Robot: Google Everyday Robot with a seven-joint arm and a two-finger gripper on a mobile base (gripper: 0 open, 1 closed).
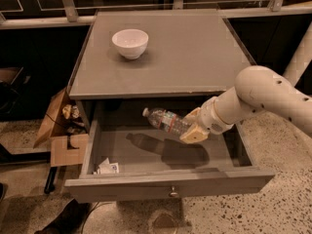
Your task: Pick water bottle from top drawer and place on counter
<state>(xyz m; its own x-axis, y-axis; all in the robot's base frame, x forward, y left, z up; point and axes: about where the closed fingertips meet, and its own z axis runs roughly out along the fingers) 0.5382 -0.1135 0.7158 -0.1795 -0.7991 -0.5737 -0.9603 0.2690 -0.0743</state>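
Note:
The water bottle (165, 120) is clear, with a white cap pointing left and a red-and-blue label. My gripper (191, 126) is shut on its right end and holds it tilted in the air above the floor of the open top drawer (146, 152). The bottle's shadow falls on the drawer floor below it. My white arm (263, 94) reaches in from the right. The grey counter (195, 52) lies behind and above the drawer.
A white bowl (130, 43) stands on the counter's left back part. A small paper packet (107, 167) lies in the drawer's front left corner. An open cardboard box (61, 130) sits on the floor at the left. A white post (300, 57) stands at the right.

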